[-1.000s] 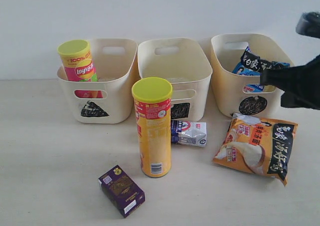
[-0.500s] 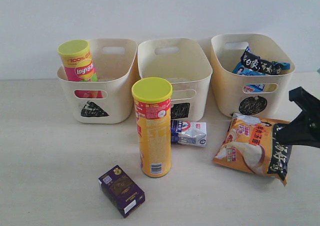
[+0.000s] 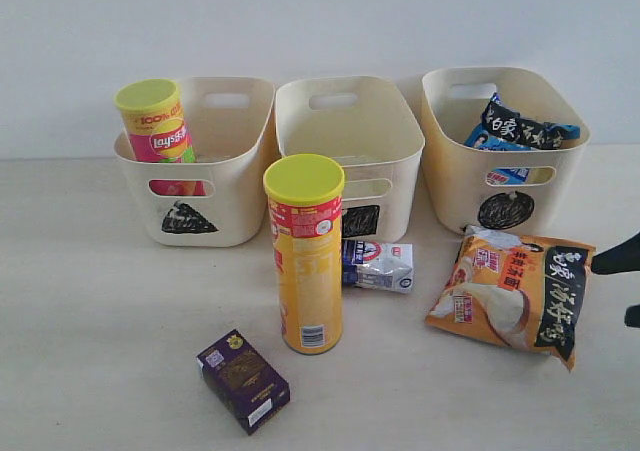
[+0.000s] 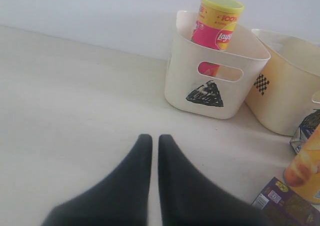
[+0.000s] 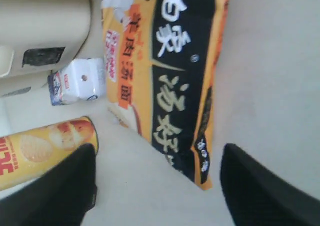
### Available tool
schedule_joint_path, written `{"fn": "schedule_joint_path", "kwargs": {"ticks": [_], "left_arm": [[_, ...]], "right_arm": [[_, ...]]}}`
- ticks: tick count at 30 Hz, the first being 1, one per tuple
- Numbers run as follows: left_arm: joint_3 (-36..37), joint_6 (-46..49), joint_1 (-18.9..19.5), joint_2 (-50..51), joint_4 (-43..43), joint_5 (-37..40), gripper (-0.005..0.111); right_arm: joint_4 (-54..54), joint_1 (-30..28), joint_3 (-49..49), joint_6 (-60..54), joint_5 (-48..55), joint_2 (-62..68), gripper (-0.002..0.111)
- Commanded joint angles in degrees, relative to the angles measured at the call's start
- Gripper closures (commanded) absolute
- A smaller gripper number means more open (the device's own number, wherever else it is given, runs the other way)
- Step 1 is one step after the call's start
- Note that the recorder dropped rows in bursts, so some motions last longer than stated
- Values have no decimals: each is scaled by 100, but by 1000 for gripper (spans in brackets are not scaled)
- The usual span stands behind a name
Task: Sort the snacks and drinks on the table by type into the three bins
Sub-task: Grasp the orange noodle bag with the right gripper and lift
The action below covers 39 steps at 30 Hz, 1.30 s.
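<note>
Wide open, the right tool (image 5: 157, 155) grips nothing. In its wrist view the fingers (image 5: 60, 186) stand far apart, and the lower corner of the orange-black noodle packet (image 5: 165, 70) lies on the bench (image 3: 100, 321) in the gap ahead of them. No finger touches the bench. In the exterior view this tool is nearly all cut off at the edge, and only two dark ends show.

The left tool (image 4: 152, 142) does not show in the exterior view. Its wrist view has the fingers drawn almost together, with a thin slit between them. They hold nothing over bare bench.

The triangle bin (image 3: 240, 191) stands ahead of the left tool, well apart. The pink chip tube (image 3: 155, 126) stands upright inside it, its lower part hidden by the wall except through the handle cut-out. The square bin (image 3: 390, 161) sits just beside it, farther from that tool. The circle bin (image 3: 450, 171) is the one nearest the right tool, beyond the orange-black packet. The blue noodle packet (image 3: 515, 126) inside is mostly hidden by the wall.

The yellow chip tube (image 3: 305, 261) stands upright on the bench between the two tools. The white-blue pouch (image 3: 378, 264) lies behind it, partly covered, just in front of the square bin. The purple box (image 3: 243, 379) lies near the left tool, cut off at the edge of that wrist view.
</note>
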Motion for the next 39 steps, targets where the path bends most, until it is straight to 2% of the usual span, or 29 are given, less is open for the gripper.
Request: {"fn": "schedule_joint_path", "kwargs": {"ticks": [1, 16, 21, 28, 39], "left_arm": [[22, -31, -5, -22, 27, 3, 102], [22, -31, -5, -22, 27, 3, 102], [22, -31, -5, -22, 27, 3, 102], [22, -31, -5, -22, 27, 3, 102], [22, -31, -5, -22, 27, 3, 102]], "right_arm": [[174, -137, -4, -105, -176, 297, 35], [1357, -85, -64, -1231, -462, 1545, 35], [1407, 289, -267, -1231, -582, 1770, 35], [1417, 911, -375, -1231, -1490, 1816, 35], [1443, 1456, -482, -1424, -2006, 1829, 35]]}}
